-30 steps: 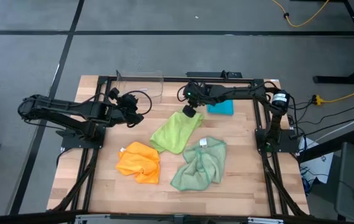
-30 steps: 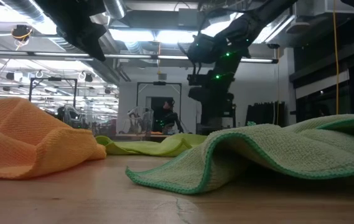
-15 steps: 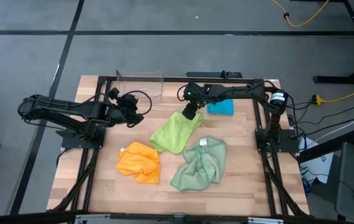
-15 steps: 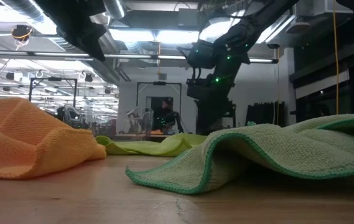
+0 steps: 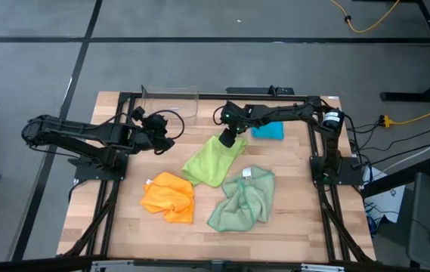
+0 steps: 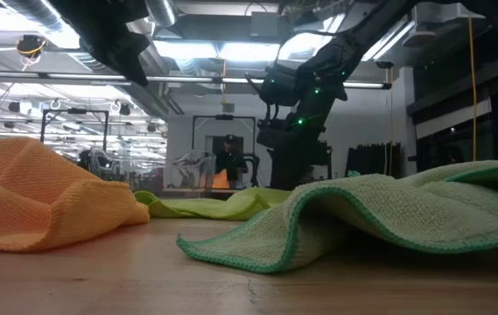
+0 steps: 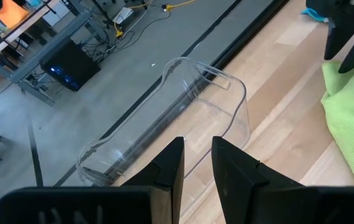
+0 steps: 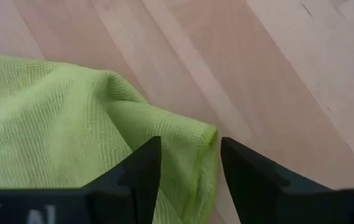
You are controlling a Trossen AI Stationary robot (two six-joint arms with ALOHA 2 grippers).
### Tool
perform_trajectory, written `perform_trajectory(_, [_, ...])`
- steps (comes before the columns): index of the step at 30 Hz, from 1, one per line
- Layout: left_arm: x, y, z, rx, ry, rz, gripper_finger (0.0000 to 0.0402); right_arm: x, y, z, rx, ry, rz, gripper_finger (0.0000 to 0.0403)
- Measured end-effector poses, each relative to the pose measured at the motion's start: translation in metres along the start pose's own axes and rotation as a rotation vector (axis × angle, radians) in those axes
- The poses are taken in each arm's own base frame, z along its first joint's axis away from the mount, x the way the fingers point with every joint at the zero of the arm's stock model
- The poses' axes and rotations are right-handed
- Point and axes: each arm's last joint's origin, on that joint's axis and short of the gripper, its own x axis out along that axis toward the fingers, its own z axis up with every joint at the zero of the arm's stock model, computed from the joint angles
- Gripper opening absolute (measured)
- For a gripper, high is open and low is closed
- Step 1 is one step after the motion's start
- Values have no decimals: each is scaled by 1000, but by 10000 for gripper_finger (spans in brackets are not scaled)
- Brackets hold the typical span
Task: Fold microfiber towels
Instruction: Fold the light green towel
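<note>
My right gripper (image 5: 231,140) over lime green towel (image 5: 213,160), twelve o'clock corner, fingers apart, holding nothing. My left gripper (image 5: 171,138) parked near clear bin (image 7: 183,106), jaws narrow, empty.

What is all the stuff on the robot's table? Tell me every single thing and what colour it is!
lime green towel: one, lime green, middle of the table
teal blue towel: one, teal blue, far edge towards the right
orange towel: one, orange, crumpled, near left
pale sage green towel: one, pale sage green, crumpled, near right
plastic bin: one, clear, far edge towards the left
table: one, light wood
left gripper: dark, over the table's left side by the bin
right gripper: dark, open over the lime green towel's far corner
</note>
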Motion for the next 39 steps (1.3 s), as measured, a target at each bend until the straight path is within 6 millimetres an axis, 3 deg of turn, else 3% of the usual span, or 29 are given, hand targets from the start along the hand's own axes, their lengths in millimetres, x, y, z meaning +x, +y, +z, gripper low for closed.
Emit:
perform_trajectory(16, [0, 0, 0, 0, 0, 0, 74, 0, 3, -1, 26, 15, 45, 78])
perform_trajectory(24, [0, 0, 0, -1, 1, 0, 74, 8, 4, -4, 8, 34, 35, 8])
perform_trajectory(30, [0, 0, 0, -1, 0, 0, 74, 3, 4, 4, -63, -23, 15, 4])
perform_trajectory(39, [0, 0, 0, -1, 1, 0, 74, -19, 4, 37, -52, -200, -101, 3])
